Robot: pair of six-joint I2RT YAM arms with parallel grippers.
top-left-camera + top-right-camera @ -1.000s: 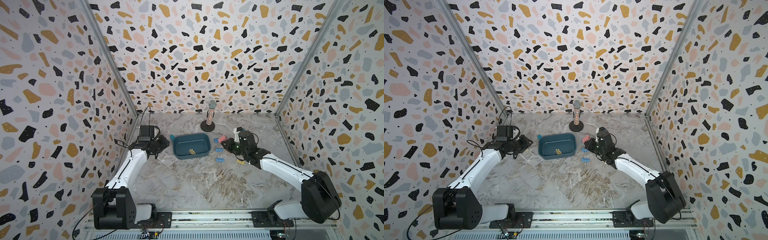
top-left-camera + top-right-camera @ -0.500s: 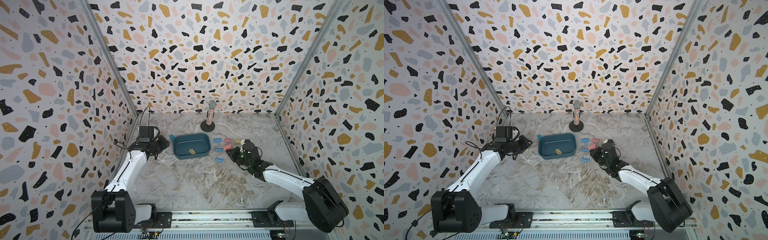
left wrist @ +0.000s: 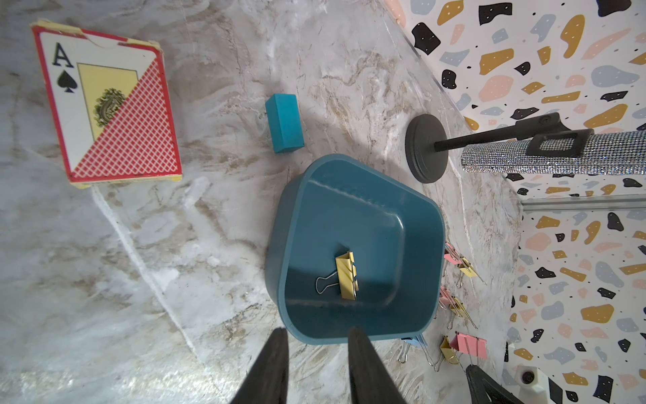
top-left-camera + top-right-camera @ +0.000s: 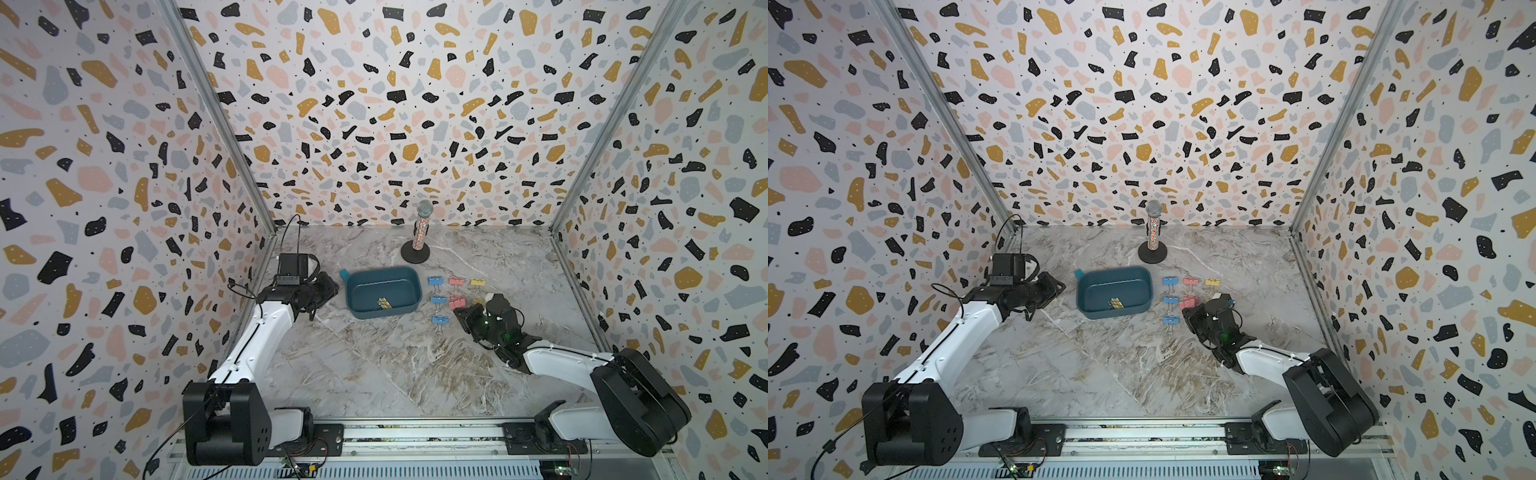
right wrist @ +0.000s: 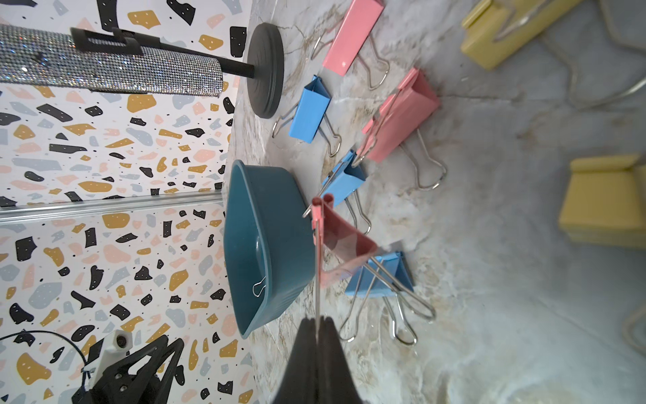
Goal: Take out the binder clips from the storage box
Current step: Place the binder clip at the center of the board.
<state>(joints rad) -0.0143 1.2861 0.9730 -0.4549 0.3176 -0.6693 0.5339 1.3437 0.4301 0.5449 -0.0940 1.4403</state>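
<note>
The dark teal storage box point(image 4: 382, 271) point(image 3: 363, 196) sits mid-table with one yellow binder clip point(image 4: 384, 303) point(image 3: 346, 274) inside. Several blue, pink and yellow binder clips point(image 4: 434, 281) lie in rows on the table right of the box. My right gripper point(image 4: 460, 311) point(image 5: 316, 320) hangs low beside those rows, shut on the wire handle of a pink binder clip point(image 5: 344, 245), which hangs clear of the box. My left gripper point(image 4: 330, 286) point(image 3: 316, 335) is at the box's left end, slightly open, with nothing between its fingers.
A glittery microphone on a round black stand point(image 4: 419, 237) is behind the box. A small bright teal block point(image 3: 285, 122) lies by the box's back left corner. A deck of cards point(image 3: 105, 101) lies near the left arm. Patterned walls enclose three sides.
My right gripper has come down and toward the front of the table with the pink clip, beside the rows of clips. The left arm has not moved.
</note>
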